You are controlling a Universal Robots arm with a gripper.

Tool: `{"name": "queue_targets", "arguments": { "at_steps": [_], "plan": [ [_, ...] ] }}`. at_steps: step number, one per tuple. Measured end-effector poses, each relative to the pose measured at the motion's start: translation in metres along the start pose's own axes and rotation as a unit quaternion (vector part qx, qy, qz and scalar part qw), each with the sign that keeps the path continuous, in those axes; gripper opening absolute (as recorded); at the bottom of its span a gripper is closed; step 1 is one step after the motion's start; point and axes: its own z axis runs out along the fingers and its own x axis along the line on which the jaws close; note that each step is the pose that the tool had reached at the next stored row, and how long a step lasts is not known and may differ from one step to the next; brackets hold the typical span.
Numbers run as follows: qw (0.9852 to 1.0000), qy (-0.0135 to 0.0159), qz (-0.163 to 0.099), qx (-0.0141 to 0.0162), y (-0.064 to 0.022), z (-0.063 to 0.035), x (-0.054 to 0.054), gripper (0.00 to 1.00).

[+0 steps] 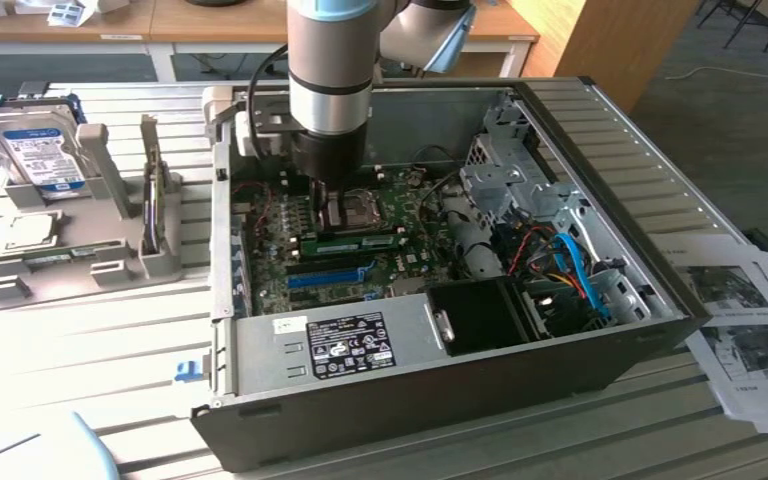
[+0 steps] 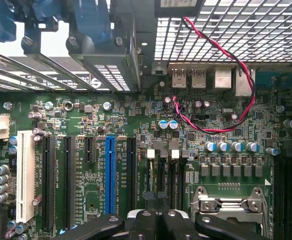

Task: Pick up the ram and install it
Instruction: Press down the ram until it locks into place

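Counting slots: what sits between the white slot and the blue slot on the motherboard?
Wrist view: two long black slots and one short black slot lie between the white slot and the blue slot.

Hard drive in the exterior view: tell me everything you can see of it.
The hard drive is a boxy slab with a silvery, metal-looking rim. Its face carries a label, blue at the top and white with small print below. It stands on edge, leaning back a little, seated in a grey holder on the table. It is at the exterior view's left, outside the case. Only the holder touches it.
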Motion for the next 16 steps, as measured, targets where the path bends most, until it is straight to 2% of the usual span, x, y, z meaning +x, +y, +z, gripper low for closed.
{"name": "queue_targets", "arguments": {
  "at_steps": [16],
  "plan": [
    [1.0,0.0001,0.0,0.0,0.0,0.0027,0.001,0.09]
  ]
}}
